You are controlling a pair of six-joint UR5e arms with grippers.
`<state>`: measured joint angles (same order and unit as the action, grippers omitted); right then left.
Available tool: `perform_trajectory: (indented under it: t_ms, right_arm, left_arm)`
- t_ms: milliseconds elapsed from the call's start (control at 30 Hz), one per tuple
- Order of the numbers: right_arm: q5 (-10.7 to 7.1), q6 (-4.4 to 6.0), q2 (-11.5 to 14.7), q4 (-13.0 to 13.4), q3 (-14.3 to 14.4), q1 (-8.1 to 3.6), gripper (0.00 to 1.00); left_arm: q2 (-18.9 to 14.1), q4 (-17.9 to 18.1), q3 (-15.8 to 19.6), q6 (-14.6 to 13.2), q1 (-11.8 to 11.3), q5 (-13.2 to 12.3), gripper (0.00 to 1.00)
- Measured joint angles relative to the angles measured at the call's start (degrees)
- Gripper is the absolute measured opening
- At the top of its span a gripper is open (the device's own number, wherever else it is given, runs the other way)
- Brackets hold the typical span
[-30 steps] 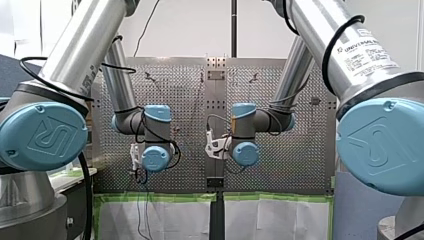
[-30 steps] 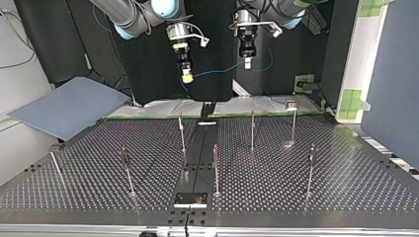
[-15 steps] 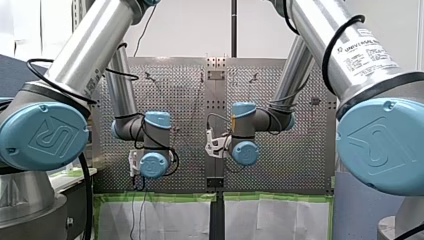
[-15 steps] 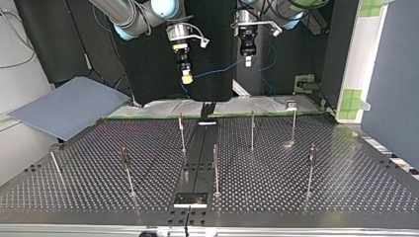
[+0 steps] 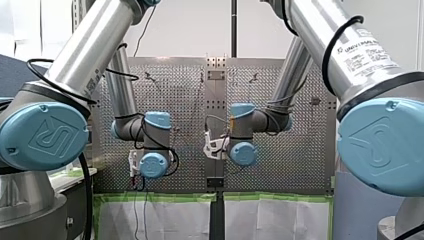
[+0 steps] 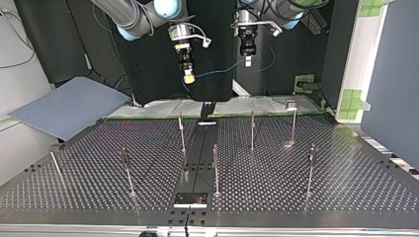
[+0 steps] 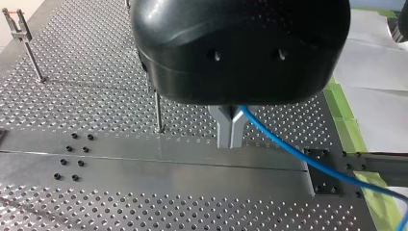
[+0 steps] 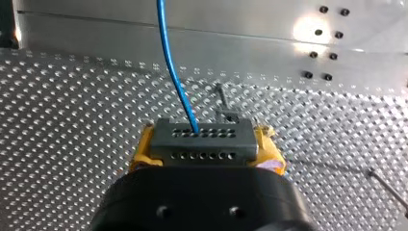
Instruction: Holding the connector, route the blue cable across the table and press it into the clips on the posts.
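Observation:
In the top view both grippers hang high above the far edge of the perforated table [image 6: 306, 197]. My right gripper [image 6: 188, 77], with yellow pads, is shut on a grey connector [image 8: 202, 139] with rows of small holes. The blue cable [image 8: 172, 67] leaves the connector and spans [image 6: 220, 70] across to my left gripper [image 6: 248, 61]. The metal fingers [image 7: 226, 126] of my left gripper [image 7: 231, 130] are shut on the cable [image 7: 288, 151], which trails off beside them. Several thin posts with clips [image 6: 252, 129] stand on the table below, all apart from the cable.
A blue-grey panel [image 6: 69, 106] leans at the top view's left. A smooth metal rail [image 6: 197, 153] runs down the table's middle, with a small black plate [image 6: 190, 199] at its near end. White sheets edged with green tape [image 6: 267, 103] lie behind the table.
In the front view my left wrist dropped a little, then held still. My right gripper with the connector has edged toward my left gripper. Both grips are unchanged.

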<state>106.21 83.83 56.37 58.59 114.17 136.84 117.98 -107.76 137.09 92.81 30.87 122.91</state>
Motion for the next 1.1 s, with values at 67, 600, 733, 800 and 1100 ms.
perform_trajectory:
  t_ms: [67,600,733,800,1100]
  right_arm:
    - [1.1,-0.18,-1.09,-1.07,-1.07,1.07,0.0]
    - [3.57,-0.31,-9.33,-10.03,-6.51,2.77,0.0]
    - [3.58,-0.31,-9.66,-12.2,-6.53,2.78,0.0]
    - [3.68,-0.22,-9.6,-13.25,-6.65,2.89,0.0]
    - [3.62,3.48,-5.93,-17.84,-9.13,5.44,0.0]
  left_arm:
    - [0.0,0.0,0.0,0.0,0.0,0.0,0.0]
    - [0.0,0.0,0.0,0.0,0.0,0.0,0.0]
    - [-0.07,-0.07,-0.07,0.07,0.07,0.0,0.0]
    - [-0.54,-0.54,-0.55,0.51,0.25,-0.01,0.0]
    - [-4.68,-4.67,-1.73,1.93,-0.1,0.29,0.0]
